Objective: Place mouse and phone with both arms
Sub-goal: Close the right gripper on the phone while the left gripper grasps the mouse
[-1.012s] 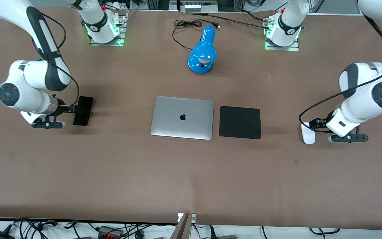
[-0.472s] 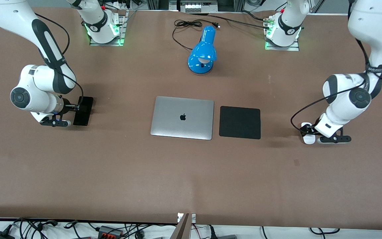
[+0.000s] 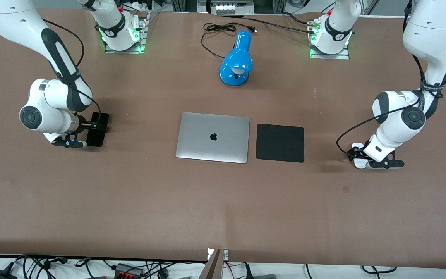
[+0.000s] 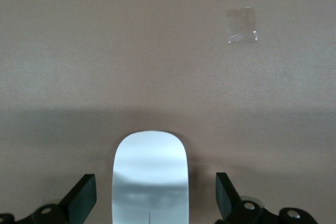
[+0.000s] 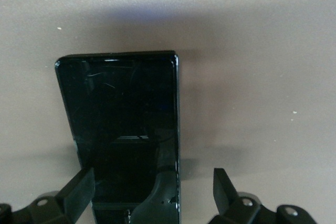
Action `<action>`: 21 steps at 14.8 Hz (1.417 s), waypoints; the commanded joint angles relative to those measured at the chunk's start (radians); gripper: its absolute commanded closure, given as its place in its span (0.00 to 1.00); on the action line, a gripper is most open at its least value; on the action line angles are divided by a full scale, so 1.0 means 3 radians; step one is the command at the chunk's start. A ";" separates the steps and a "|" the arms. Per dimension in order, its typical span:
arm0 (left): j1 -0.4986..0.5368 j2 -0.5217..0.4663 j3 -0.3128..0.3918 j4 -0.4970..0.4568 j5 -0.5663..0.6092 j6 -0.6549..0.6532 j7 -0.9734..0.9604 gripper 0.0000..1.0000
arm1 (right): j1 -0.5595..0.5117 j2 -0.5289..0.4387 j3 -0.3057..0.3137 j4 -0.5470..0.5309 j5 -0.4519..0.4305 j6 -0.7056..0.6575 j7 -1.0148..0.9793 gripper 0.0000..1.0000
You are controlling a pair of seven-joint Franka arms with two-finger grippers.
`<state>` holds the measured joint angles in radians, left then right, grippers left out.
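I have the left gripper [image 3: 356, 158] low over the mouse [image 3: 358, 162], which lies on the tabletop [image 3: 223, 209] toward the left arm's end, a little nearer the front camera than the phone; in the left wrist view the fingers [image 4: 81, 199] stand apart on either side of the mouse [image 4: 150, 177] with bare gaps between pads and shell, so nothing is clamped. The mouse pad [image 3: 280, 142] sits beside the laptop [image 3: 212, 137] mid-table, apart from the mouse with open brown surface between, which I judge gives the left arm a clear lane. Toward the right arm's end, the right gripper [image 3: 87, 133] is down at the phone [image 3: 98, 130]; the right wrist view shows its fingers [image 5: 79, 184] apart, the phone [image 5: 123, 135] lying off-centre between them, close to one pad and clear of the other. My worry there is that closing will shove the slim phone sideways or pinch only its edge, so it could tip or slip on lifting. The mouse's rounded glossy shell could likewise squirt out if the pads meet it too high. Neither thing lies near the tabletop's edge. Farthest off, the blue lamp [image 3: 237, 62] and its cord [image 3: 217, 33] lie between the arm bases, out of both paths.
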<state>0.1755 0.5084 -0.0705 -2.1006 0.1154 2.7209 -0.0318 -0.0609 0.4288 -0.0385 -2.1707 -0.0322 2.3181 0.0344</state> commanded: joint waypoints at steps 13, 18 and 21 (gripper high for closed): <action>0.0105 0.0003 -0.0062 0.0017 0.0045 -0.0239 0.0055 0.62 | 0.0029 0.0008 0.0046 -0.0015 0.0133 0.0132 0.0095 0.00; 0.0013 -0.0207 -0.0234 0.0353 0.0045 -0.0881 0.0045 0.62 | 0.0080 0.0089 0.0046 -0.0025 0.0138 0.0239 0.0090 0.00; -0.0012 -0.0171 -0.0643 0.0819 0.0009 -0.1582 -0.0164 0.62 | 0.0091 0.0135 0.0046 -0.0030 0.0138 0.0295 0.0095 0.00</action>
<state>0.1800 0.4528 -0.1931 -1.9439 0.1152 2.3707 -0.0380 -0.0392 0.4601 -0.0267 -2.1709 -0.0040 2.3765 0.0472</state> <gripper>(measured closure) 0.383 0.000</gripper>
